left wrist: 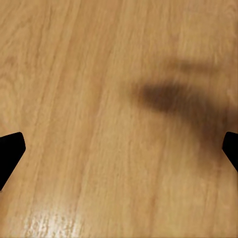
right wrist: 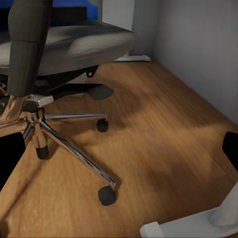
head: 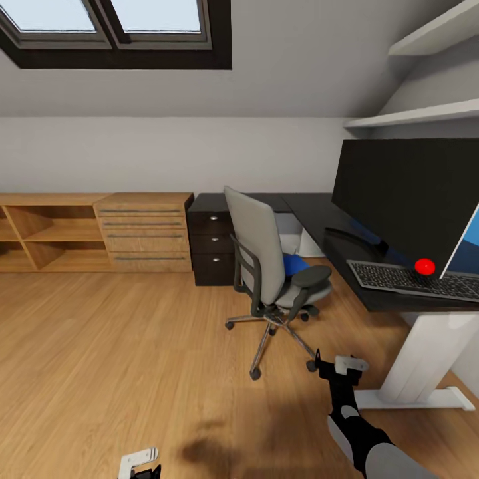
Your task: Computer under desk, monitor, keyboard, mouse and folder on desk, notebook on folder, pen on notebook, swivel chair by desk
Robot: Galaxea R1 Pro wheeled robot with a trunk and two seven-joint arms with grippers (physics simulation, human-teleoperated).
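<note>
Both black grippers, left (left wrist: pixel 119 148) and right (right wrist: pixel 119 148), hang spread and empty over wood floor (head: pixel 133 346); head view adds a bright blue folder (head: pixel 295 264) on the grey swivel chair (head: pixel 266 266), centre frame.

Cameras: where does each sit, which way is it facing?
Head: up high, angled forward and down at the swivel chair, desk and monitor; right gripper and left gripper show.
Left wrist: aimed down at the wood floor; dark jaw tips at both edges.
Right wrist: low, facing the swivel chair.
Head and right wrist views share the chair.
</note>
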